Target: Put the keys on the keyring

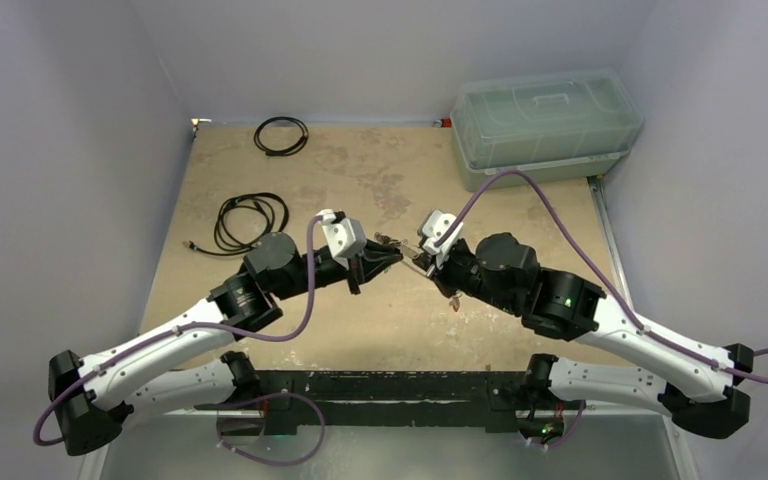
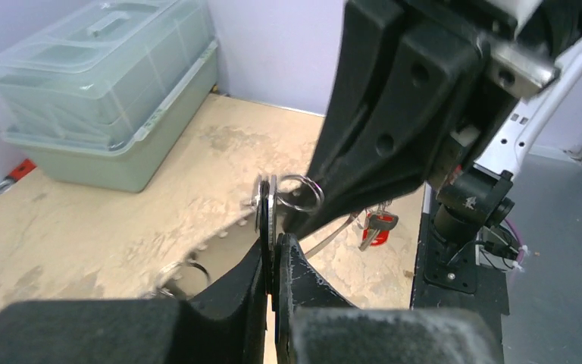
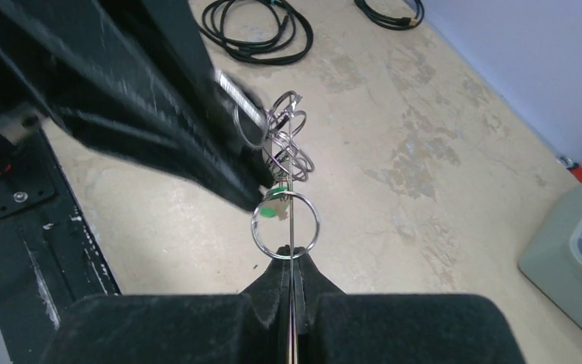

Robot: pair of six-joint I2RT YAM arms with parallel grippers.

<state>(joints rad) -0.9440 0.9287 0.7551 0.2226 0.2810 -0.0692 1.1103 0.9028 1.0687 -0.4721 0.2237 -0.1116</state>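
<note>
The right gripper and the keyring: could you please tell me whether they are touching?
Touching. The right wrist view shows the right gripper shut on the keyring, seen edge-on between its fingers.

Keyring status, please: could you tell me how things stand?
Left tool shut on the keyring. Right tool shut on keyring, edge-on. Cables lie well clear.

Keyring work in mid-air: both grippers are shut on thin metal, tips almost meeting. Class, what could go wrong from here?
1. The left gripper pinches only the edge of a flat metal piece; a tug could slip it onto the table.
2. The right gripper, holding what looks like the keyring edge-on, sits very close; the two may collide.
3. The hanging small ring could swing and snag.
</note>
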